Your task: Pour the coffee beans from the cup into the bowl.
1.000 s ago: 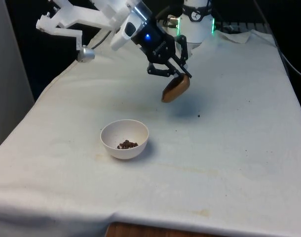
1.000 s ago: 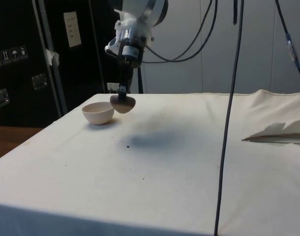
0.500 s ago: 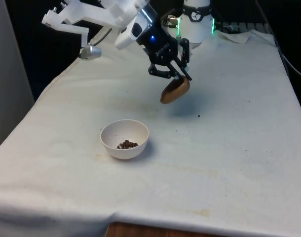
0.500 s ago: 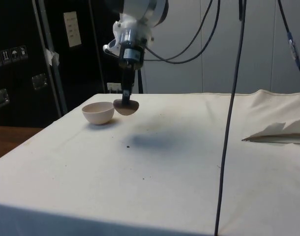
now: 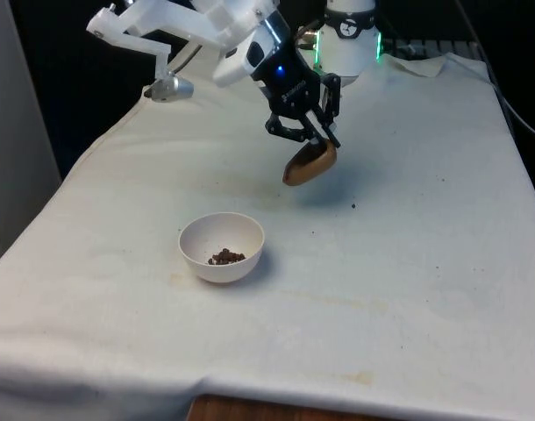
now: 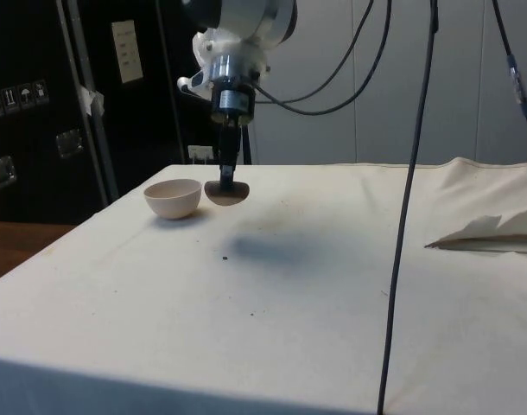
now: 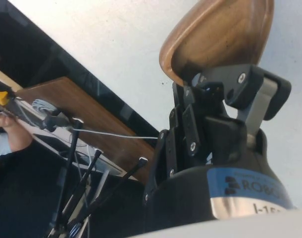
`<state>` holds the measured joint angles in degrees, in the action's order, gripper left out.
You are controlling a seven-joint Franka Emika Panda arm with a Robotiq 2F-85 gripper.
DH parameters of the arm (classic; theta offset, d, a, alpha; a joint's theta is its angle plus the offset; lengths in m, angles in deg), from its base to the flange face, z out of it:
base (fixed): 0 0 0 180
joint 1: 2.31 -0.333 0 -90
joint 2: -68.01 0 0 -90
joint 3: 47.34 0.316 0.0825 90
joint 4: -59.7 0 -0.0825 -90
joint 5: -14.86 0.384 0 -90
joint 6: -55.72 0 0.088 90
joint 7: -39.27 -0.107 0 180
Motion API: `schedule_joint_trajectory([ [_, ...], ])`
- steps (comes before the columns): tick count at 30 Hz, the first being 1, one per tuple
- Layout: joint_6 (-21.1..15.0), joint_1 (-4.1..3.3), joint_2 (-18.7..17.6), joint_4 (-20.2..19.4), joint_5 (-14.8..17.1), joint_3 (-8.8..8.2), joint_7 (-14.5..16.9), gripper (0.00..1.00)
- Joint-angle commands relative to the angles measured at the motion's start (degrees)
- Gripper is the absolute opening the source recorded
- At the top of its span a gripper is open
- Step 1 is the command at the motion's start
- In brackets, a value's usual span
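— Cup [image 5: 309, 163]? Brown, wooden, tilted on its side, held aloft beyond the white bowl [image 5: 222, 247], jaws clamped on its rim.

— Beans [image 5: 225, 257]? Small dark heap in the bowl; one stray speck [image 5: 353, 207] on the worktop [image 5: 408, 263].

— Risk? Leftover beans possibly spilling onto the cloth, given the tilt away from the bowl.

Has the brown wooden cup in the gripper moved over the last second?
Yes. In the side view the brown wooden cup, gripped by the black gripper, has drifted slightly away from the white bowl, still tilted.
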<state>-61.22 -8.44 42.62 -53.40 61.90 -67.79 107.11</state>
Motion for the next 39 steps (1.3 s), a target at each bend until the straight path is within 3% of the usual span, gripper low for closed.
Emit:
schedule_joint_trajectory([
  [1, -0.46, 0.00, 0.11, -0.23, -0.46, 0.23, -0.06, 0.00],
  [2, -2.12, -0.74, 0.69, -1.03, -1.43, 0.00, -0.69, 0.00],
  [7, -4.07, -0.69, 1.20, -1.95, -3.15, 0.92, -1.15, 0.00],
  [8, -2.86, 0.00, 0.80, -1.38, -2.52, 1.26, -0.52, 0.00],
  [9, -4.35, -0.69, 1.26, -2.12, -3.38, 1.03, -1.15, 0.00],
  [12, -5.33, -0.74, 1.38, -2.52, -4.24, 1.38, -1.38, 0.00],
  [17, -7.33, -0.74, 1.78, -3.38, -5.90, 2.18, -1.89, 0.00],
  [18, -6.25, 0.00, 1.38, -2.81, -5.33, 2.64, -1.20, 0.00],
  [19, -7.62, -0.69, 1.83, -3.50, -6.19, 2.35, -1.95, 0.00],
  [25, -9.80, -0.74, 2.12, -4.35, -8.25, 3.21, -2.69, 0.00],
  [26, -8.42, 0.00, 1.60, -3.61, -7.39, 3.55, -2.01, 0.00],
  [27, -10.08, -0.74, 2.12, -4.47, -8.59, 3.32, -2.86, 0.00],
  [35, -13.06, -0.74, 2.58, -5.79, -11.46, 4.58, -4.13, 0.00],
  [36, -11.80, 0.00, 2.23, -5.10, -10.71, 4.93, -3.44, 0.00],
  [37, -13.41, -0.74, 2.58, -5.90, -11.75, 4.70, -4.30, 0.00],
  [39, -14.55, -0.74, 2.69, -6.42, -12.55, 5.16, -4.70, 0.00],
])
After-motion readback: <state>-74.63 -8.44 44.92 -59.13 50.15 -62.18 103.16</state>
